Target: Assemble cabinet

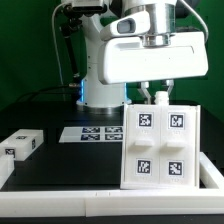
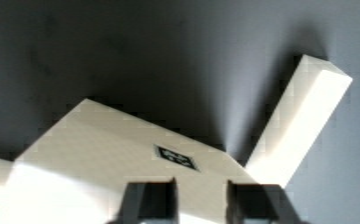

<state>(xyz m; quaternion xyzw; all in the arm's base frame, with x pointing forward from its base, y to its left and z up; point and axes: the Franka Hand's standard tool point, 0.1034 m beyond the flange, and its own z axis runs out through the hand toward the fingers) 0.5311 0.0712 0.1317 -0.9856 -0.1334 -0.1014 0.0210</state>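
Note:
The cabinet is a large white box standing upright on the black table at the exterior view's right, with several black-and-white tags on its front. My gripper is at the cabinet's top edge, and its fingers are closing there. In the wrist view the two dark fingers straddle the white cabinet surface, which carries a small tag, and the gripper is closing over it. A long white piece of the table's border slants away beside them. One small white drawer block lies at the exterior view's left.
The marker board lies flat on the table between the drawer block and the cabinet. The robot's base stands behind it. The table's white raised border runs along the front.

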